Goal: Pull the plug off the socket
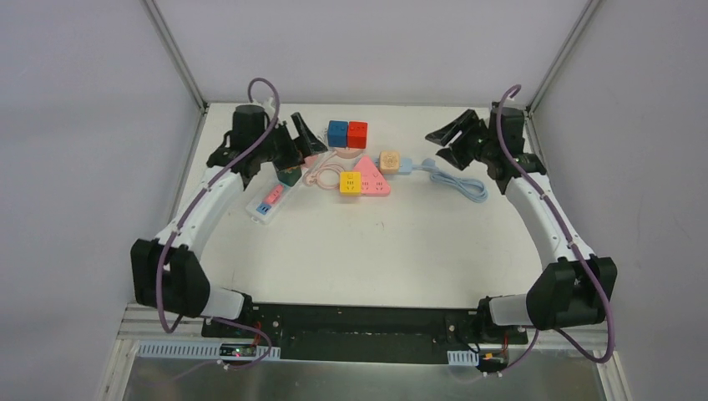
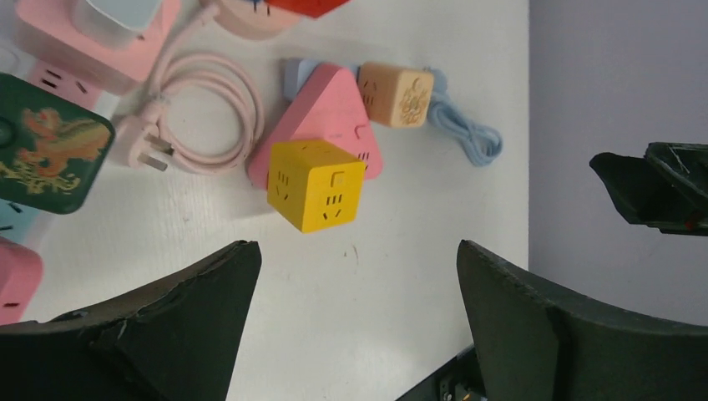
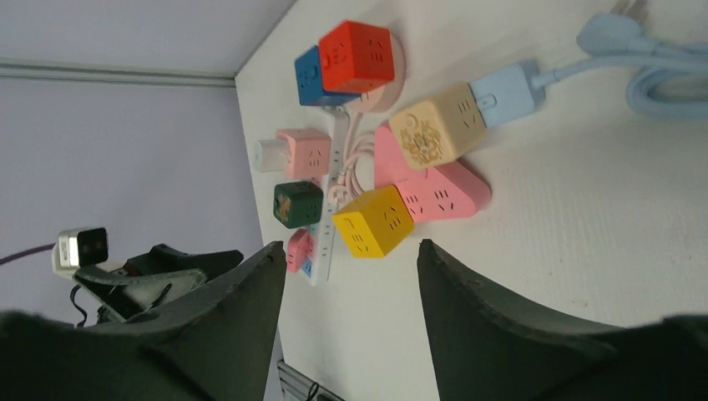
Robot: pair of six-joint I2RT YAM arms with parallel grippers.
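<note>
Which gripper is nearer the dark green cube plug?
Left. The left gripper hovers just behind the dark green cube plug; the right gripper is well off to its right, near the blue cable.

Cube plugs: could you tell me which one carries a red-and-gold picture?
The dark green cube on the white power strip; every other cube but the beige one is a single colour.

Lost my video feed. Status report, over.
Left gripper open, right gripper closing, both empty. Yellow cube plug seated on pink triangular socket, untouched. Beige cube plug beside the same socket, apart from it; approach looks clear.
</note>
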